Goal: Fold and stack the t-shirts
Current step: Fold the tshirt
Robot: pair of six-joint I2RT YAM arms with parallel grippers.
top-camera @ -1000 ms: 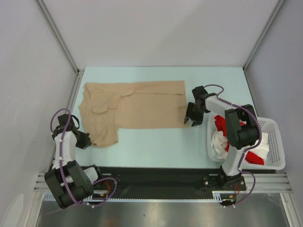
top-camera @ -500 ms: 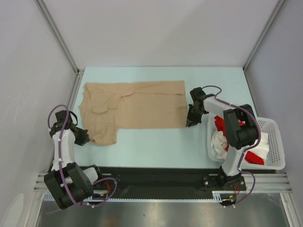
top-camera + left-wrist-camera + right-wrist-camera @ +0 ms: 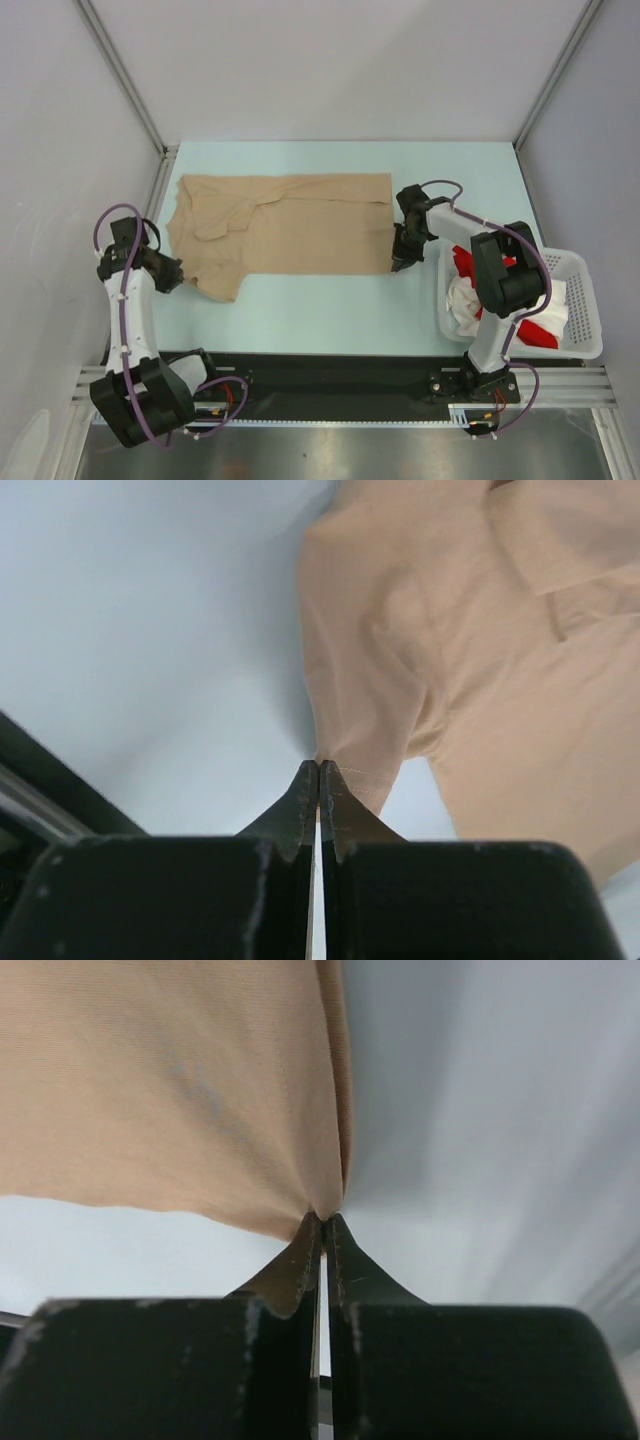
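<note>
The beige shirt [image 3: 290,225] lies spread on the table [image 3: 330,310]. The left gripper [image 3: 318,772] is pinched tight on a hem at its near left end, and the right gripper [image 3: 325,1222] on its near right corner. Red and white shirts [image 3: 462,285] sit bunched in the basket [image 3: 585,310].

No writing, label, brand mark or number can be read in any of the three views: the beige t-shirt [image 3: 290,220], the white basket [image 3: 588,310] and the pale blue table [image 3: 330,310] all show plain surfaces.
</note>
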